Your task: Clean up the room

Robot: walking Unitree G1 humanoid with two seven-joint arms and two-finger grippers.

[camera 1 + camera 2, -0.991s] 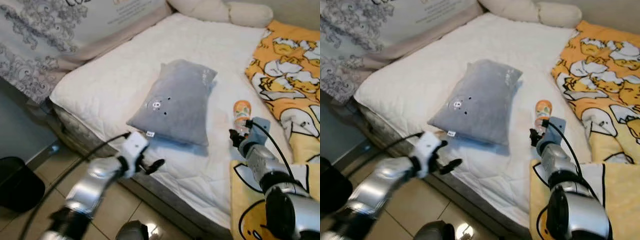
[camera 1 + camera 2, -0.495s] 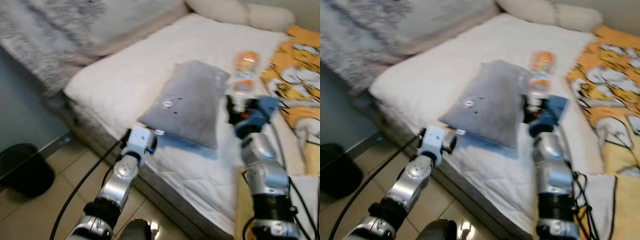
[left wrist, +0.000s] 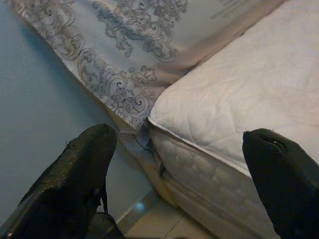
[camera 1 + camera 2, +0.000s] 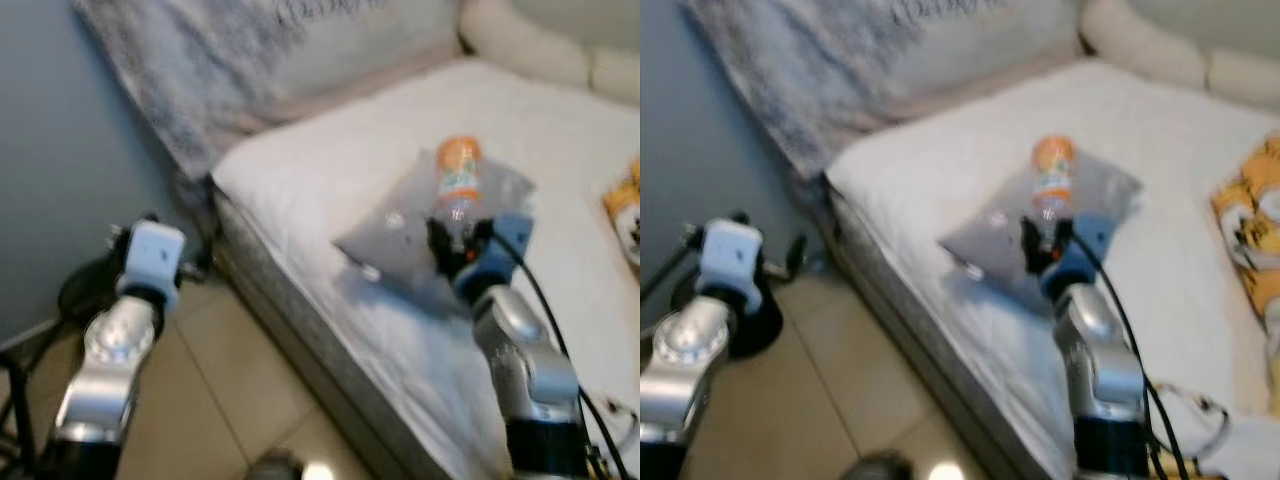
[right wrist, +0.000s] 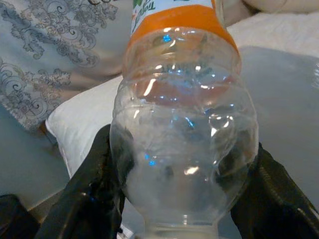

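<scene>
A bed (image 4: 300,180) with a white mattress is sitting beside a blue-gray wall, with a tan tile floor (image 4: 230,390) next to it. The head views are blurry. In them, a gray pillow (image 4: 400,225) is lying on the bed, and a yellow cartoon blanket (image 4: 1250,235) is peeking in at the far side. The right claw (image 4: 458,240) is holding a clear plastic bottle (image 4: 459,180) with an orange label up above the pillow. The left claw (image 4: 150,235) is hanging over the floor by the wall, near a dark round thing (image 4: 755,320) on the floor.

In the left wrist view, the left claw (image 3: 189,184) is standing wide open with nothing in it. Past its black fingers (image 3: 75,174) are the mattress corner (image 3: 199,139) and a gray swirly bedspread (image 3: 129,59).

In the right wrist view, the right claw (image 5: 184,194) is squeezing the bottle (image 5: 182,134) from both sides. The bottle is lying over with its neck toward the claw, and it looks empty.
</scene>
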